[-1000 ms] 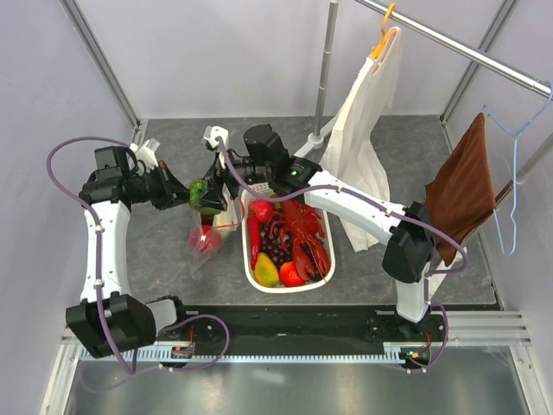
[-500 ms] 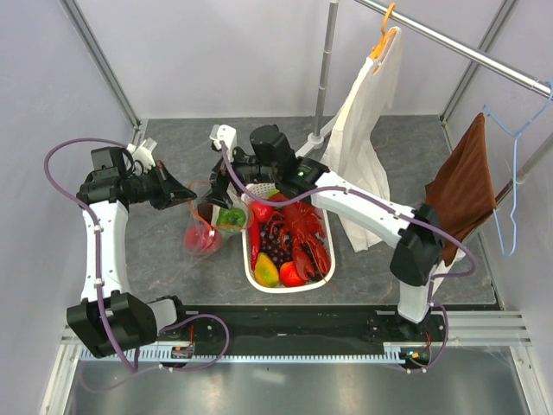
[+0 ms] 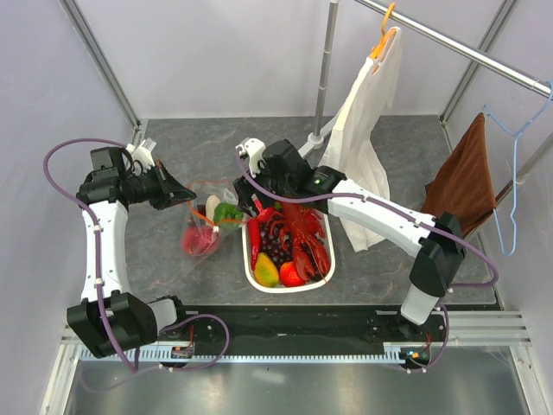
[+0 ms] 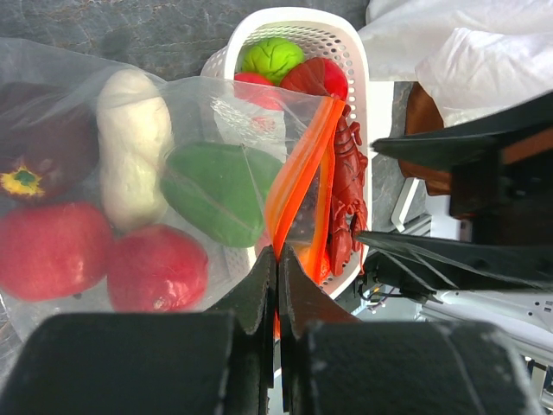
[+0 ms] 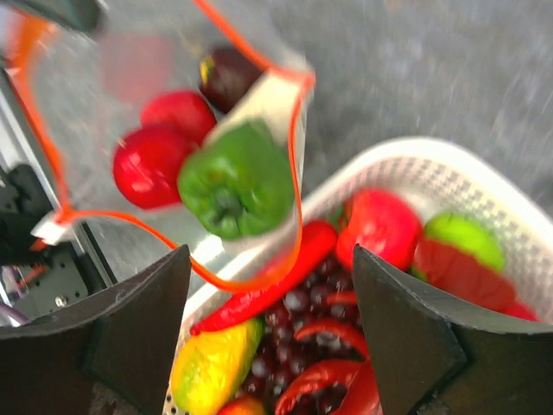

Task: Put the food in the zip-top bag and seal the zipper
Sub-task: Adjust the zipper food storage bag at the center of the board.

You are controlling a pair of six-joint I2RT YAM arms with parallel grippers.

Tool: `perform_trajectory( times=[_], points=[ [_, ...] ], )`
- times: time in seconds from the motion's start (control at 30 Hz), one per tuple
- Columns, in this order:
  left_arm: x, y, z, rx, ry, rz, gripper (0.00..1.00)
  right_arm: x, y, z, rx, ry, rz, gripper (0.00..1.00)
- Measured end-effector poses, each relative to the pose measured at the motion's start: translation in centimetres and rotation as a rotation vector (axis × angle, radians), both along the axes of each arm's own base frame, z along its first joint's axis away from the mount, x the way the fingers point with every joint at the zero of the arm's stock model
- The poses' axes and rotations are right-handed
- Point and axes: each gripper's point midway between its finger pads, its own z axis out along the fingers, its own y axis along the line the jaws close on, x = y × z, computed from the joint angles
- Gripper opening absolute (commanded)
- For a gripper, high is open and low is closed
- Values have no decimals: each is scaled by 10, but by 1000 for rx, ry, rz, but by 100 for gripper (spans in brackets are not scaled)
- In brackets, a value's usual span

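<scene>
Left of white slotted oval basket [image 3: 332, 259], clear crinkly zip-top bag [image 4: 216, 108] held five glossy toy foods; left jaws clamped tight on its orange-red zipper strip [image 4: 298, 164]. Right jaws spread wide, empty. Red plastic lobster [image 3: 304, 233], dark grapes [image 3: 275, 251] lay unbagged; zipper unsealed.

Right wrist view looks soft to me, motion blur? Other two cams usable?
Right wrist: yes, smeared, worst on the zip-top bag at top left; green pepper still readable. Left wrist: fairly sharp, the bag's contents clear. Top external: sharp, evenly lit.
</scene>
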Motion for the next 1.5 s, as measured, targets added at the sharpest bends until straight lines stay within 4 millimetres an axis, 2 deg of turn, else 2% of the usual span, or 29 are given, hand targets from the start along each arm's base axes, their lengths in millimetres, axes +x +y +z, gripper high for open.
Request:
perform_trajectory(
  times=[0.17, 0.2, 0.27, 0.37, 0.4, 0.43, 0.57, 0.67, 0.83, 0.93, 1.0, 1.1, 1.37, 1.4, 1.43, 1.5],
  points=[
    [0, 0, 0, 0, 0, 0, 2, 3, -3, -34, -71, 67, -32, 73],
    [0, 0, 0, 1, 0, 0, 2, 4, -4, -39, -82, 75, -40, 66],
    [0, 0, 0, 1, 0, 0, 2, 7, -5, -48, -97, 89, -49, 58],
    [0, 0, 0, 1, 0, 1, 2, 11, -7, -59, -106, 126, -59, 32],
    [0, 0, 0, 1, 0, 1, 2, 11, -7, -62, -105, 142, -58, 6],
    [0, 0, 0, 1, 0, 1, 2, 10, -7, -65, -104, 158, -53, 0],
    [0, 0, 0, 3, 1, 1, 2, 2, -3, -66, -70, 229, -20, 0],
    [-2, 4, -4, 39, 4, -2, 2, -3, 6, -49, -17, 253, 7, 0],
    [-8, 20, 7, 210, -78, -35, 7, -6, 32, 24, 148, 210, 68, 0],
    [-19, 27, 12, 309, -131, -48, 7, -13, 32, 52, 196, 184, 92, 0],
    [-29, 30, 14, 356, -149, -56, 7, -17, 30, 60, 205, 179, 101, 0],
    [-36, 32, 9, 387, -142, -72, 5, -18, 28, 55, 187, 188, 103, 0],
    [-35, 36, -18, 377, -21, -115, 2, -13, 30, 7, 73, 249, 106, 0],
    [-34, 36, -20, 374, -13, -118, 2, -11, 31, 6, 69, 245, 106, 3],
    [-33, 36, -22, 371, -6, -121, 2, -9, 33, 5, 66, 239, 107, 21],
    [-31, 35, -24, 360, 6, -127, 2, -5, 34, 7, 62, 224, 107, 34]
  ],
)
